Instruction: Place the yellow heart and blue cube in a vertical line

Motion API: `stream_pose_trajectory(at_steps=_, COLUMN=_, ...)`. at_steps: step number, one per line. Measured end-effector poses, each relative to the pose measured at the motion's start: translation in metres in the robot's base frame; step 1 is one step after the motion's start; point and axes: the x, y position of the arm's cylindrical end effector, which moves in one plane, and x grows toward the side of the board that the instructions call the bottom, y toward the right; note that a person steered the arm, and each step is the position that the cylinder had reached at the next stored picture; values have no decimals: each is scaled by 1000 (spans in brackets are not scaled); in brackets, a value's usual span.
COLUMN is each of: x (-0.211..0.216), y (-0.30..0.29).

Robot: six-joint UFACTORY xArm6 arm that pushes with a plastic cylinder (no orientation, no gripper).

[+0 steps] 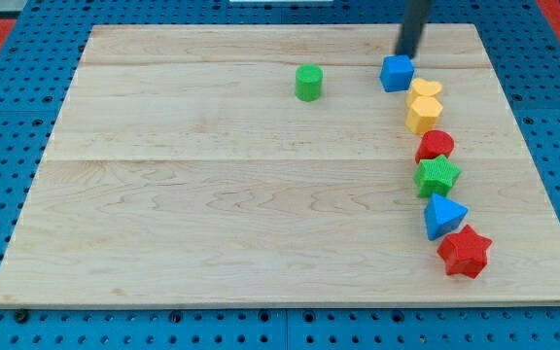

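The blue cube (396, 73) sits near the view's top right of the wooden board (212, 194). The yellow heart (426, 89) lies just right of and below it, pressed against a yellow hexagon block (422, 115). My tip (406, 53) is just above the blue cube, at its upper right edge, close to touching it.
Below the yellow blocks a column runs down the right side: a red block (436, 145), a green star (437, 176), a blue triangle (443, 215), a red star (464, 252). A green cylinder (307, 83) stands alone at top centre.
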Motion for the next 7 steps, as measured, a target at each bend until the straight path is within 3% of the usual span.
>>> stream_pose_trajectory(at_steps=1, x=23, y=-33)
stream_pose_trajectory(at_steps=5, x=38, y=11)
stream_pose_trajectory(at_steps=6, x=52, y=-14)
stream_pose_trajectory(at_steps=7, x=112, y=-52)
